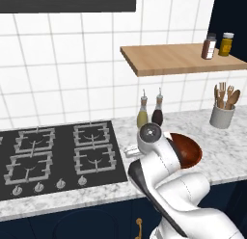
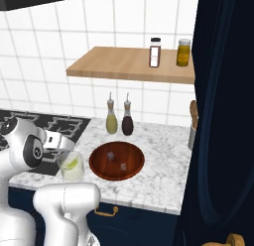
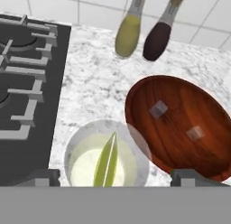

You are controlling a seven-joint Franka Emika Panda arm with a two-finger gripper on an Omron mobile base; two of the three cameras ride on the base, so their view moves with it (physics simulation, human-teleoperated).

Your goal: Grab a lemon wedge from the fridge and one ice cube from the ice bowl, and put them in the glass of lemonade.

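The white arm bends forward over the marble counter (image 2: pixel 158 165), with its hand reaching low above the glass of lemonade (image 2: pixel 71 165). In the hand view the gripper (image 3: pixel 115 175) looks straight down, and its two dark fingertips (image 3: pixel 43 177) stand wide apart, one on each side of the glass rim, with nothing between them. The lemon wedge (image 3: pixel 106 162) lies inside the glass, a thin yellow-green slice standing on its edge in the pale liquid; in the right base view it shows as a small yellow-green piece behind the clear wall. The ice bowl (image 3: pixel 180 123) sits just beside the glass, at about 2 o'clock from it in the hand view, and I cannot tell if the rims touch. Two ice cubes rest on the bottom of the bowl, one ice cube (image 3: pixel 158 109) nearer the middle and a second cube (image 3: pixel 195 133) at about 4 o'clock from the first. Behind the bowl, at 12 o'clock, stand an oil bottle (image 2: pixel 111 121) and a dark sauce bottle (image 2: pixel 127 122) close together near the tiled wall. The black stove (image 1: pixel 58 156) lies at 9 o'clock from the glass. In the left base view the elbow of the arm hides part of the bowl, and a grey utensil crock (image 1: pixel 222 115) stands far at 3 o'clock under the wooden shelf (image 1: pixel 178 59).
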